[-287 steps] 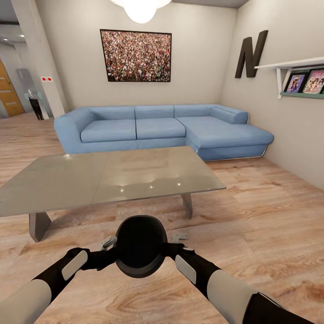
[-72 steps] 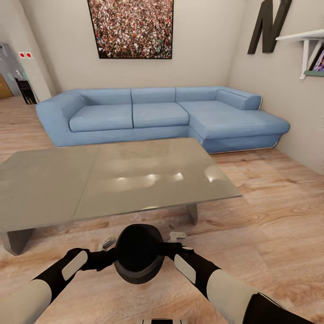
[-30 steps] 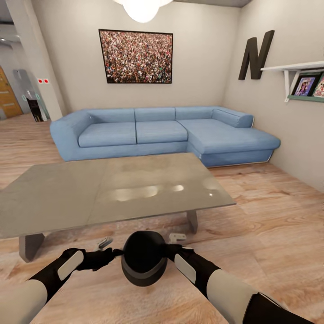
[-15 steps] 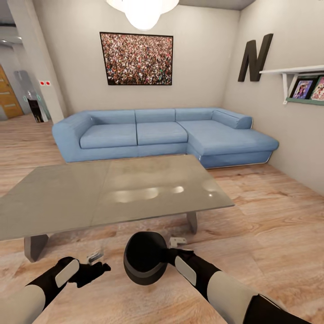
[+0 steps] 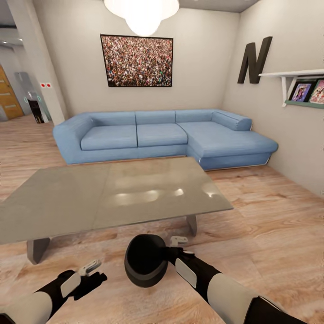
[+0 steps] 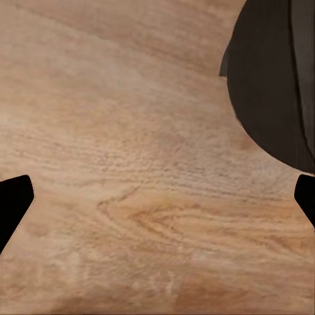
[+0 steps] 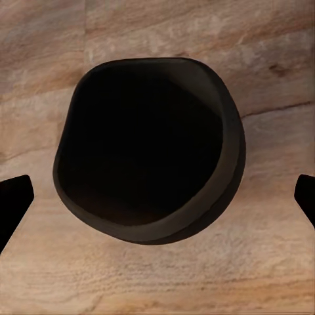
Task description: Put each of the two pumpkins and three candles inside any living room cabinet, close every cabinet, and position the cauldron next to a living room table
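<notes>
Now the cauldron (image 5: 145,261) is held by the right tool (image 5: 173,245).

Colours in front of me

The cauldron (image 5: 145,261) is matte black, the tabletop (image 5: 112,195) is glossy grey, the sofa (image 5: 162,137) is light blue, the floor (image 5: 270,211) has a warm wood grain, and my arms (image 5: 225,288) are black and white.

I see a bright, evenly lit rendered room. A glowing white globe ceiling lamp (image 5: 143,13) overexposes at the top edge, throwing soft glare spots on the glossy grey rectangular low surface (image 5: 112,195). Shadows beneath it on the light wooden plank floor (image 5: 270,216) are faint. Both wrist views look soft and slightly blurred.
</notes>
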You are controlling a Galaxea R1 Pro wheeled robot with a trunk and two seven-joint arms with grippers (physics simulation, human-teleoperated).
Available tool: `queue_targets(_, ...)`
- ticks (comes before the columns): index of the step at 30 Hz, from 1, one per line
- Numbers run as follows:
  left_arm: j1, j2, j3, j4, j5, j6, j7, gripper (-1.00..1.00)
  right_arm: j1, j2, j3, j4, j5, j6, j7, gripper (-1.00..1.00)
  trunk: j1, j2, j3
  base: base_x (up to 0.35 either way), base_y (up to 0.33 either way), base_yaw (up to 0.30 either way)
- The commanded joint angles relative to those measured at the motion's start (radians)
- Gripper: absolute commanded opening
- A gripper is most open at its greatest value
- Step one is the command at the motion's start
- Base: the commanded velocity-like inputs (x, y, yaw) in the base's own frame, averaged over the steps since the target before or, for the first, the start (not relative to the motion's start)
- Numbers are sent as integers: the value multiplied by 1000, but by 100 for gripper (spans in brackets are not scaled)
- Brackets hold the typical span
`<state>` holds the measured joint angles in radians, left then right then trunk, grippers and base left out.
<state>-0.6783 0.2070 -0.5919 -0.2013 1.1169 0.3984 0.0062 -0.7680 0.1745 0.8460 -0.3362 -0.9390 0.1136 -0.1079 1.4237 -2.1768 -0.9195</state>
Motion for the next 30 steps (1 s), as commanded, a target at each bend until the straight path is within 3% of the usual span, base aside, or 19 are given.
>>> queue_targets(1,0,-1,-4,-1,4,-10,1,100,-1,0,5,0,-5,-1,-6,100,-4,7,2,-221,52,0)
queue_targets(18,3,-20,-5,17,4,-35,1,100,-1,0,7,103,-3,-42,-4,100,-70,126,56,-311,46,0)
queue_targets(30,6,-33,-5,28,4,-38,3,100,-1,0,7,109,-14,-50,-7,100,-116,210,93,-37,0,0)
